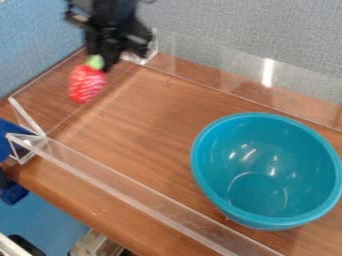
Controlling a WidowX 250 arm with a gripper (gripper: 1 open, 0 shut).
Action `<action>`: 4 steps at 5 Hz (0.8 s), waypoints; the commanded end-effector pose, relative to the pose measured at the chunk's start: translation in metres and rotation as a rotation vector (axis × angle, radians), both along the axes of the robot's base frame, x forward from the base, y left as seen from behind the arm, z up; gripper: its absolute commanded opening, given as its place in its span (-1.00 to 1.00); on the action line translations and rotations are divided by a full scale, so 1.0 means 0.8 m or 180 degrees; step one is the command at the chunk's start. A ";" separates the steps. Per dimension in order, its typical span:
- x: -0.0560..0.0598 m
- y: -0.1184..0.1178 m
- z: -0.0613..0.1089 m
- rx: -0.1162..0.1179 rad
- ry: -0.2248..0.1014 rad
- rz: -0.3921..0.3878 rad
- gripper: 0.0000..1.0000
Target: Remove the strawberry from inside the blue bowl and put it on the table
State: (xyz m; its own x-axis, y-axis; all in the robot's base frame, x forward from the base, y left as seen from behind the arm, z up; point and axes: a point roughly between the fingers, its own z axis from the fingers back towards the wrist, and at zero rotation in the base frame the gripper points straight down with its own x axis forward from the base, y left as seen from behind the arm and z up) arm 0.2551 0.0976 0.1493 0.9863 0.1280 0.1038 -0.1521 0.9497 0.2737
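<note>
My gripper (96, 62) hangs at the upper left of the camera view, pointing down, shut on the green cap of the strawberry (87, 84). The small red strawberry dangles below the dark fingers, lifted above the far left part of the table (160, 120). The blue bowl (263, 168) sits at the lower right of the table, empty, with a glossy inside. Gripper and strawberry are well apart from the bowl, over to its left.
Clear acrylic barrier strips (120, 190) run along the table's front and left edges, with clear triangular brackets at the near left (24, 143) and at the back. A blue wall stands to the left of the table.
</note>
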 end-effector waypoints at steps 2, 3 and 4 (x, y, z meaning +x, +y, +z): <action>-0.003 0.029 -0.044 0.0041 0.0097 0.0038 -1.00; 0.001 0.026 -0.071 0.0016 0.0146 0.0000 -1.00; 0.008 0.020 -0.080 -0.0044 0.0087 -0.0026 -1.00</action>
State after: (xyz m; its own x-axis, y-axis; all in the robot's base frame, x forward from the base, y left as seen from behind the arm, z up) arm 0.2575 0.1133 0.0758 0.9915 0.1240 0.0396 -0.1301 0.9565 0.2610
